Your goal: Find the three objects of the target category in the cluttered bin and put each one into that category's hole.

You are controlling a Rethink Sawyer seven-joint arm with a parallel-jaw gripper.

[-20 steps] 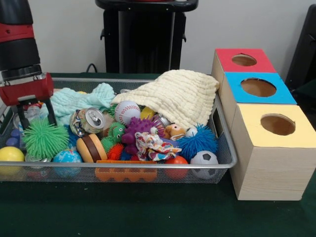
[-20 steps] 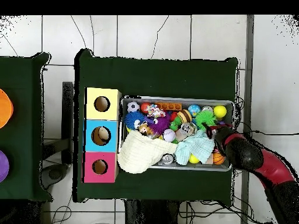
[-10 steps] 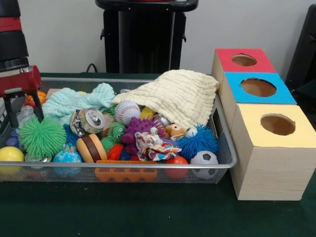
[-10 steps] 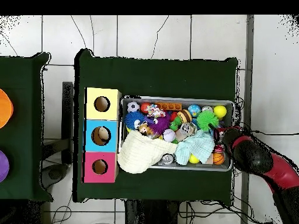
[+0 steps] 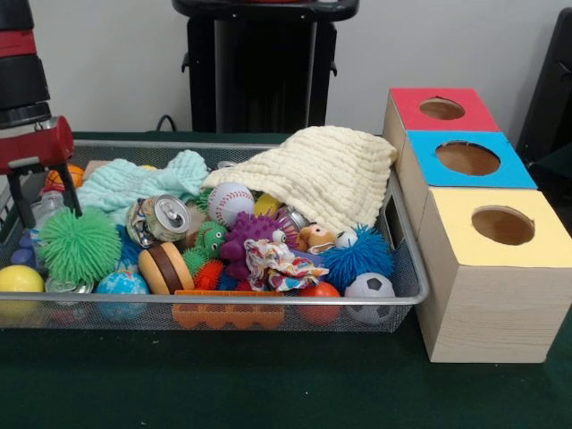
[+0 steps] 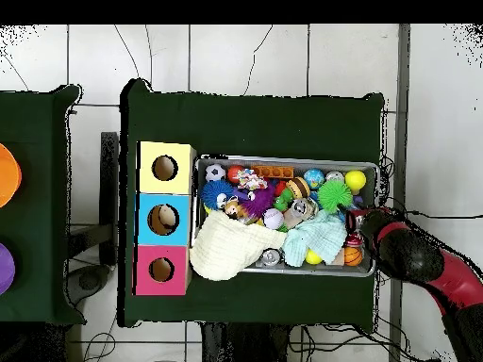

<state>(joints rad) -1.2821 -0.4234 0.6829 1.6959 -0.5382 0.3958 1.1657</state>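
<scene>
A: Where is the gripper [image 5: 45, 204]?

B: At the bin's [image 5: 268, 304] end farthest from the boxes, hanging just above the clutter by the wire end wall. Its two black fingers [image 5: 70, 189] stand apart, almost fully spread, with nothing between them.

A: What lies around the fingers?

B: Just below and in front of them, the green spiky ball [image 5: 80, 248]. Behind them, a small basketball [image 5: 59, 177] in the corner. Directly beneath, a clear bottle-like thing, hard to make out. Farther forward, the yellow ball [image 5: 18, 280] sits against the front rim.

A: Any open room there?

B: Little. The toys are packed wall to wall; only air above the heap is free. Outward from the fingers, the wire end wall is close.

A: And toward the boxes?

B: The teal cloth [image 5: 143, 181] comes first, then a crushed can [image 5: 159, 219], a baseball [image 5: 230, 203] and a purple spiky toy [image 5: 253, 234]. The cream cloth [image 5: 317, 174] drapes over the far rim at the boxes' end. A soccer ball [image 5: 369, 295] and blue spiky ball [image 5: 357, 255] rest in that front corner.

A: The holes?

B: Three boxes in a row, touching the bin's other end, well apart from the fingers: the yellow box [image 5: 496, 268], blue box [image 5: 465, 161] and red box [image 5: 440, 109]. In the overhead view something pale sits in the blue box's hole [image 6: 163, 220].
</scene>
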